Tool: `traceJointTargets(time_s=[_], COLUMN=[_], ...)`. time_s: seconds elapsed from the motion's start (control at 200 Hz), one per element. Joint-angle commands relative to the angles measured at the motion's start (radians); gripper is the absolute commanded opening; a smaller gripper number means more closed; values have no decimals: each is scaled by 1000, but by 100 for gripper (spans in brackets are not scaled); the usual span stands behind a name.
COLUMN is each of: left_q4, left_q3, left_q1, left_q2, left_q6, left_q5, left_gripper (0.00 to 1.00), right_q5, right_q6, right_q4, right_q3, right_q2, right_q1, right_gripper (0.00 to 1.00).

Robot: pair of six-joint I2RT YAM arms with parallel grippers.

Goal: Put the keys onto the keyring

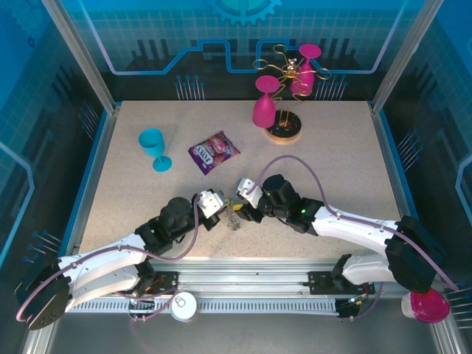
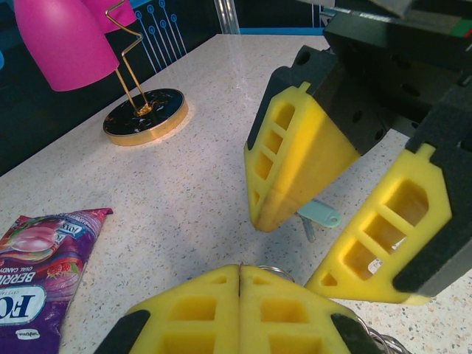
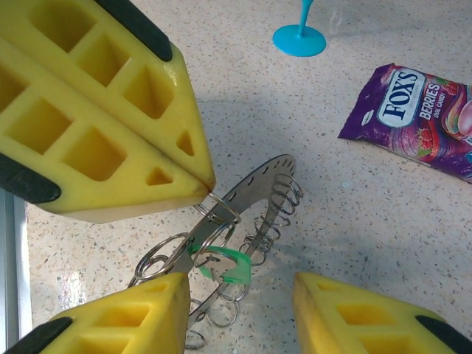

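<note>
One risk: the spread right gripper, closing on the green key, may tug the keyring from the left gripper pinching it.

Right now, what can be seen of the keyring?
The keyring is a flat, dull-grey metal band pierced with small holes, its rim fringed with many wire loops. It is tilted over the speckled table, its upper edge pinched between the shut fingers of the left gripper. A bright green key head sits among its lower loops.
</note>
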Motion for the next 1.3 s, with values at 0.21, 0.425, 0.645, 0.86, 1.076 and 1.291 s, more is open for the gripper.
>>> traceJointTargets(time_s=[0.21,0.425,0.645,0.86,1.076,1.291], left_q4=[68,73,72,80,86,99], left_q3=[0,0,1,4,5,10], left_q1=[-6,-6,-7,-7,-6,-7], left_q2=[9,13,16,24,33,51], left_q6=[-13,-13,-13,-14,-15,-19], left_q5=[-3,0,1,2,-8,-9], left_gripper=[0,0,0,0,0,0], right_q5=[7,6,0,-16,-36,-61], right_q6=[-3,-8,-13,-18,-23,-31], right_q4=[48,54,54,51,49,49], right_q3=[43,49,54,60,62,68], right_q2=[22,27,32,39,42,51], right_q1=[17,17,17,19,20,27], right_gripper=[40,37,33,23,5,0])
